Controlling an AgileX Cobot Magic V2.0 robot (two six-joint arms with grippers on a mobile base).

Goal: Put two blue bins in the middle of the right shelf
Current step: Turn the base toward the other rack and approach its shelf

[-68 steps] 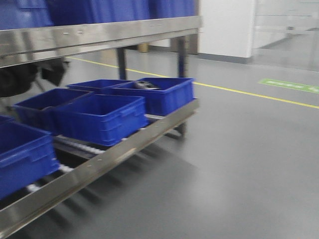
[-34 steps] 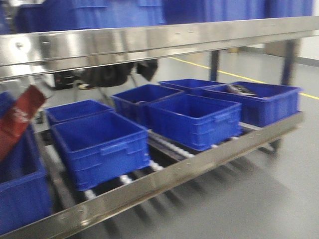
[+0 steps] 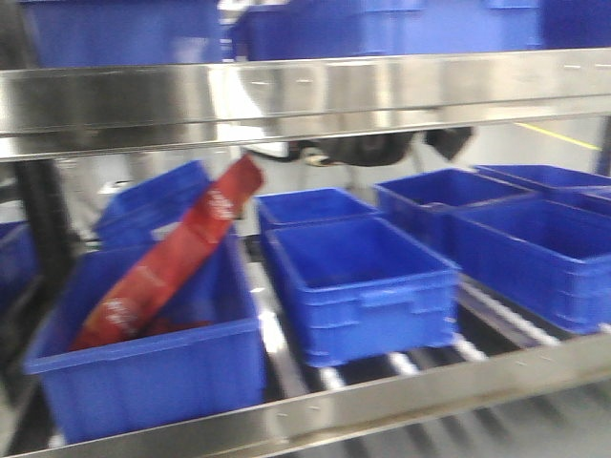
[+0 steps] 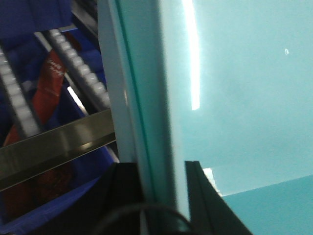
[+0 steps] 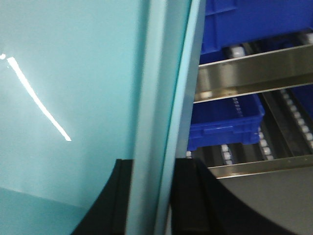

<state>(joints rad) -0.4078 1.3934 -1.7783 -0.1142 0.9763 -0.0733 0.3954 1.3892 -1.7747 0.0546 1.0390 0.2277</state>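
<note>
Ahead of the base, front view, blurred: steel rack (image 3: pixel 382 405) fills the frame. Its broad brushed rail (image 3: pixel 305 95) crosses near the top. Dark blue bins (image 3: pixel 363 286) sit below that rail on roller tracks (image 3: pixel 406 364). A red packet (image 3: pixel 172 258) leans tilted in the leftmost of them, with its top end above the back rim.

Left wrist view: my left gripper (image 4: pixel 155 169) is clamped on the thick rim of a pale blue bin (image 4: pixel 244 98). One black finger (image 4: pixel 122 191) sits outside the wall and the other inside. The rim runs straight up the frame. Rack rail, rollers and the red packet show past its outer side.

Right wrist view: my right gripper (image 5: pixel 154 166) is closed the same way on a pale blue rim (image 5: pixel 156 98), a finger (image 5: pixel 195 196) on each side. More dark blue bins and two steel rails lie beyond.

Cannot tell whether I hold one pale bin or two nested. The load is in my grip, with the rack beyond it on both sides.
</note>
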